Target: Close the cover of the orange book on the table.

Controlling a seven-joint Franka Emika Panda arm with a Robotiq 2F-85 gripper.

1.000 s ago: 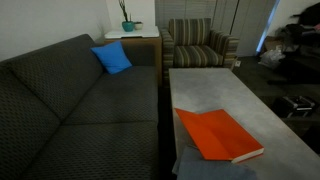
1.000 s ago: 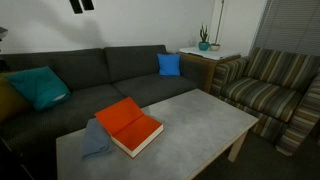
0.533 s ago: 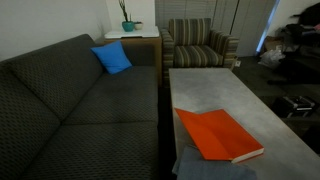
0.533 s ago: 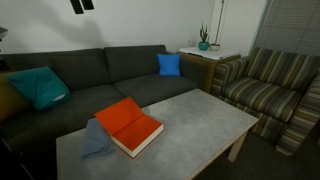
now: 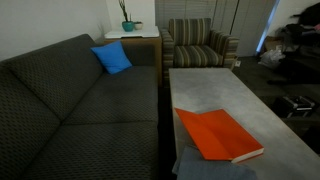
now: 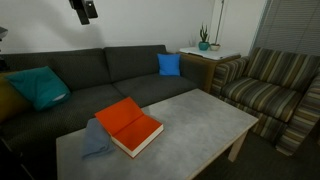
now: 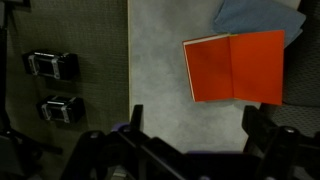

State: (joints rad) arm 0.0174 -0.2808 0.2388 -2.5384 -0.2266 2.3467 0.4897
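Cloth [image 6: 95, 140] touching orange book [image 6: 130, 126] on table [image 6: 200, 125]; gripper [image 7: 192, 132] well above, jaws apart.

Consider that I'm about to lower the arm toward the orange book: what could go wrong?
1. The cover is thin and tilted up off the table; the open gripper might push it down instead of catching its edge.
2. The grey cloth touches the book; the gripper could snag it.
3. A sideways push may slide the book toward the sofa.
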